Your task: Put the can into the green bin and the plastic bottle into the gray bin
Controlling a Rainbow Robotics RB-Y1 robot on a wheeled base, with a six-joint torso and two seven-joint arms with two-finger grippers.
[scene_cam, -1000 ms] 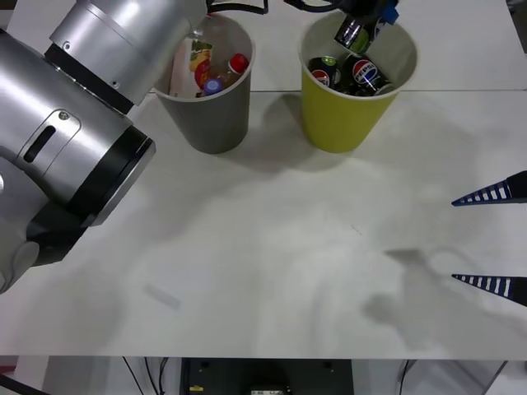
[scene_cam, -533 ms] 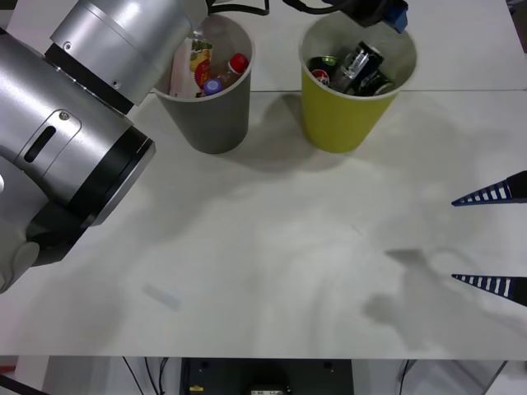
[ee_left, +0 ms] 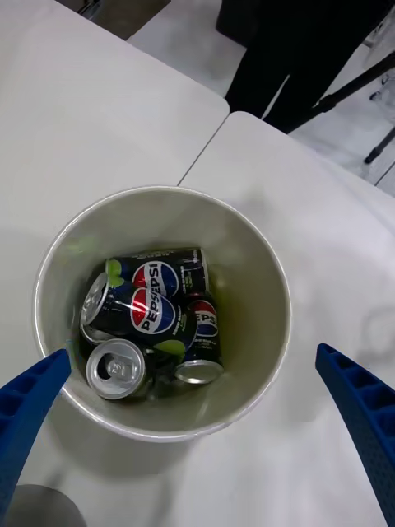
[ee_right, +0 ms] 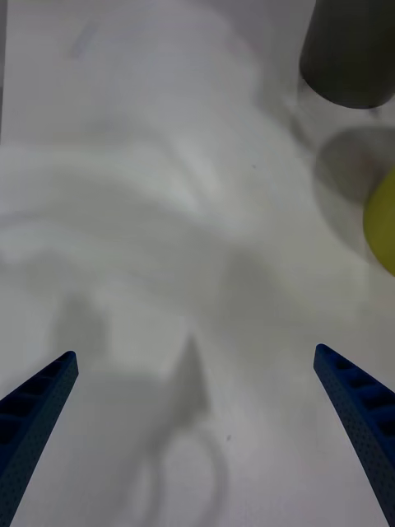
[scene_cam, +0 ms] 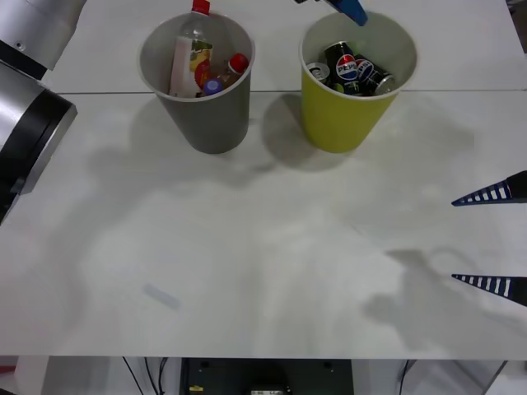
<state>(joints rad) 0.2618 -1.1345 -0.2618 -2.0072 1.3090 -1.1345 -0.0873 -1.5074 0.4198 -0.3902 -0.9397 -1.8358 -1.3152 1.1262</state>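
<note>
The green bin (scene_cam: 346,115) stands at the back right with several dark cans inside. One can (ee_left: 153,314) lies on top of the others in the left wrist view. My left gripper (ee_left: 193,356) hangs open above that green bin (ee_left: 247,239), holding nothing; one of its blue fingers (scene_cam: 354,10) shows at the far edge. To the left, the gray bin (scene_cam: 206,115) holds plastic bottles (scene_cam: 188,53) with red and blue caps. My right gripper (scene_cam: 494,239) waits open over the table's right side, well away from both bins.
A seam (scene_cam: 461,90) crosses the white table behind the bins. A small clear scrap (scene_cam: 160,296) lies front left. My left arm's silver links (scene_cam: 25,99) fill the left corner. Dark stands (ee_left: 329,74) rise past the table's far edge.
The can left my left gripper and dropped into the green bin among the others. The left arm swung away to the left, uncovering the gray bin. The right arm has not moved.
</note>
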